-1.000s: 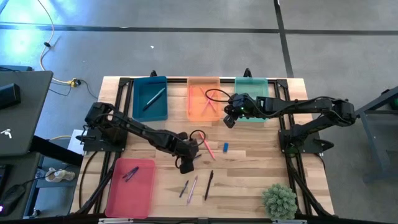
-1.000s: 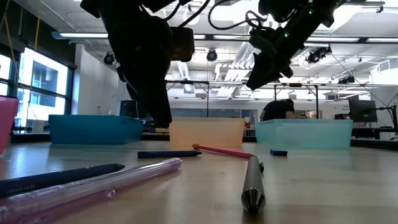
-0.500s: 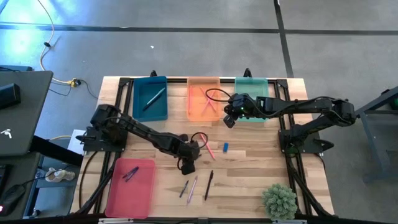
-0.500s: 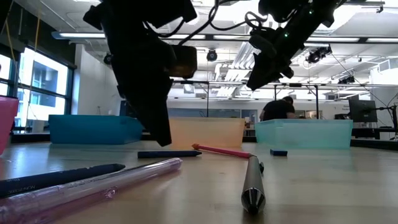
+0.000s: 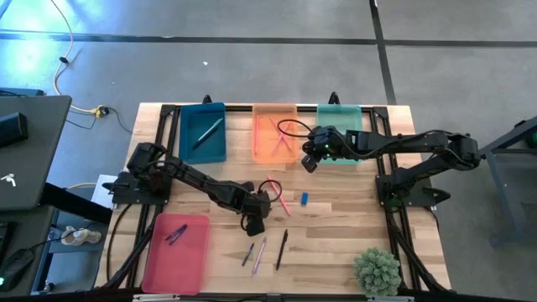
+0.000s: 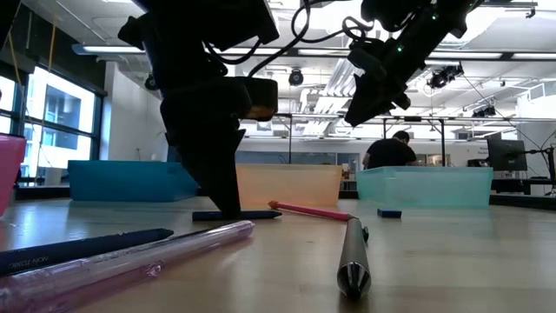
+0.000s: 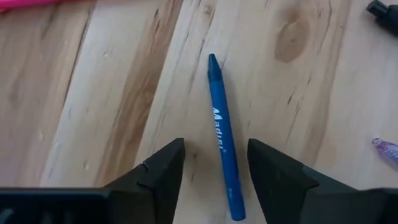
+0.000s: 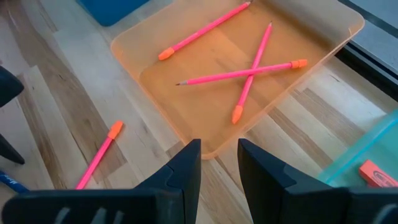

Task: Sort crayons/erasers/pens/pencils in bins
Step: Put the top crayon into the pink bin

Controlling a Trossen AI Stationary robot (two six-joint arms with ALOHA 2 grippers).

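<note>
A blue crayon [image 7: 224,140] lies flat on the wooden table, also seen in the low view [image 6: 252,215]. My left gripper [image 7: 215,143] is open and low over it, one finger on either side, apart from it; it is near the table's middle [image 5: 254,225]. My right gripper [image 5: 308,164] is narrowly open and empty, held above the near edge of the orange bin [image 8: 249,74], which holds three pink pencils. The teal-blue bin [image 5: 203,132], mint-green bin [image 5: 339,132] and pink-red bin [image 5: 178,252] rest on the table. A red eraser [image 8: 376,171] lies in the mint-green bin.
A pink pencil [image 5: 281,201] and a small blue eraser [image 5: 304,199] lie just right of my left gripper. Three pens [image 5: 262,253] lie nearer the front edge. A green plant [image 5: 376,270] stands at the front right corner. A person shows in the room behind [image 6: 391,155].
My left gripper has gone down to the table and now stands astride the blue crayon. The crayon has not moved.
</note>
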